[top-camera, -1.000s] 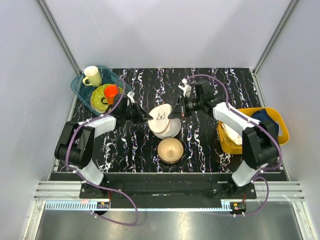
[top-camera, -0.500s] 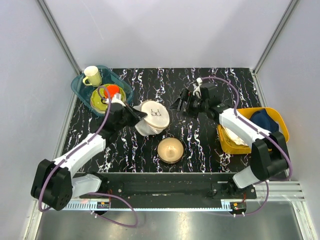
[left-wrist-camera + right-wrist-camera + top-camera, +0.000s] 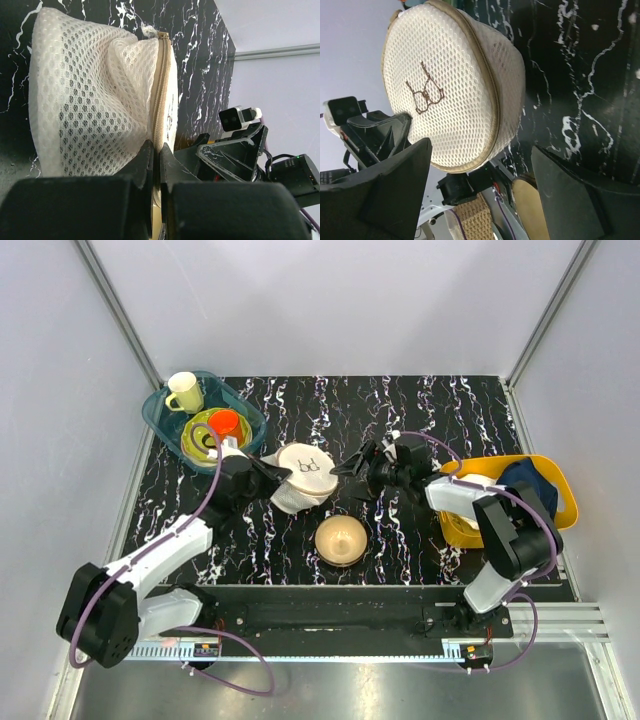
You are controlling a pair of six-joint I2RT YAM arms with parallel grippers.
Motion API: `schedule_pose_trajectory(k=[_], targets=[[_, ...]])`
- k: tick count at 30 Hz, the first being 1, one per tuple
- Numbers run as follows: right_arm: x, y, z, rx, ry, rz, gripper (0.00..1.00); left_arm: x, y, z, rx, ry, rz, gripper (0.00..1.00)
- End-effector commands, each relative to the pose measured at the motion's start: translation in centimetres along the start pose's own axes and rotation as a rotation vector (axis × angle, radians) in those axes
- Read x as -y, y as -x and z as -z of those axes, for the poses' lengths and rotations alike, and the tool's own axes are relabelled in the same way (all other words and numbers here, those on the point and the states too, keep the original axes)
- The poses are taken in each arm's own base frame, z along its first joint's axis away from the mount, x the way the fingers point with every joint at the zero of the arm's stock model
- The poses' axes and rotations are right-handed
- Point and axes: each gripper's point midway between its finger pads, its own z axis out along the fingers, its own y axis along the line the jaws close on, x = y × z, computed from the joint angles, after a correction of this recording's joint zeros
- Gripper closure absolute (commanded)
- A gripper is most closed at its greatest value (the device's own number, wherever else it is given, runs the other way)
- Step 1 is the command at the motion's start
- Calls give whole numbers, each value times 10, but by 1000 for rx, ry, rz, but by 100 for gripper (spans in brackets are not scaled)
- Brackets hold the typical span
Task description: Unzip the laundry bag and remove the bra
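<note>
The cream mesh laundry bag [image 3: 305,475] lies tilted on the black marbled table, its round lid with the small bra drawing facing up and right. Its tan zip runs shut around the lid in the right wrist view. My left gripper [image 3: 272,472] is shut on the bag's zip seam [image 3: 161,75] at the bag's left edge. My right gripper [image 3: 350,474] hangs open just right of the bag, its fingers [image 3: 395,195] spread before the lid [image 3: 445,80] without touching it. The bra is hidden.
A round bronze bowl [image 3: 340,538] sits just in front of the bag. A teal tray [image 3: 155,412] with a cup and plates stands at the back left. A yellow basket [image 3: 455,535] with dark blue and white cloths is at the right.
My right gripper let go of the bag, drew back to the right and has returned close to it, open. The bag shifted left and tilted in my left gripper.
</note>
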Motion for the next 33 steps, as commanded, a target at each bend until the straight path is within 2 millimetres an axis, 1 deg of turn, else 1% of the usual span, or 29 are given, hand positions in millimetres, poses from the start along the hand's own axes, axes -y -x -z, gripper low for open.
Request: schedule_pose_trajectory(k=[1,3,4,5,6,7,8,9,10,11,12,13,14,15,16,17,18,19,21,22,23,24,25,26,27,28,30,31,33], targets=[[-43,-1,-4,-23,149,54,18,30,25,9,101,-88,19,100],[-51,1,-8,-26,175,71,25,30,24,9,96,-88,20,100],[-51,2,-10,-30,177,61,43,30,21,9,89,-88,21,100],[-63,4,-10,-30,220,87,50,29,20,10,88,-90,21,100],[-69,2,-11,-47,239,92,57,30,20,12,87,-96,17,100],[-70,4,-14,-51,247,99,71,29,19,13,86,-96,8,100],[-81,5,-15,-58,268,122,79,28,19,15,85,-96,-1,100],[-83,8,-16,-54,269,141,87,29,18,19,79,-102,-8,100],[-92,13,-19,-48,280,166,100,29,17,21,75,-103,-27,100],[-90,16,-21,-45,259,170,100,28,17,23,73,-102,-35,100],[-92,19,-22,-38,254,209,100,28,17,29,75,-100,-44,100],[-102,23,-24,-29,264,241,100,28,18,33,79,-105,-54,99],[-102,25,-26,-30,248,248,100,26,17,35,77,-102,-59,98],[-103,29,-27,-23,241,291,100,23,15,38,72,-98,-65,96],[-117,36,-29,-12,253,333,100,26,16,45,76,-117,-70,95],[-113,38,-31,-19,212,336,100,25,14,47,70,-119,-74,94],[-113,41,-32,-12,198,383,100,18,10,48,61,-108,-76,95],[-123,48,-33,3,199,411,100,19,10,52,63,-119,-68,97],[-120,51,-33,13,160,421,100,4,5,52,58,-83,-61,100],[-117,50,-30,18,145,415,100,5,6,54,65,-86,-55,100],[-114,52,-29,33,129,411,99,4,7,55,70,-86,-55,100],[-109,51,-28,38,110,395,62,0,8,56,76,-75,-54,100],[-93,47,-25,39,76,370,40,0,9,57,82,-77,-50,100],[-84,46,-23,41,57,348,27,0,10,58,90,-79,-49,100],[-75,42,-22,32,45,309,16,0,10,58,91,-78,-49,100],[-57,33,-21,12,39,280,10,2,11,58,92,-84,-53,100],[-44,18,-18,-34,60,202,8,1,10,56,89,-77,-57,100],[-31,7,-16,-52,88,188,7,1,10,56,89,-77,-57,100],[-27,-8,-11,-97,135,138,6,2,10,54,88,-79,-55,100]])
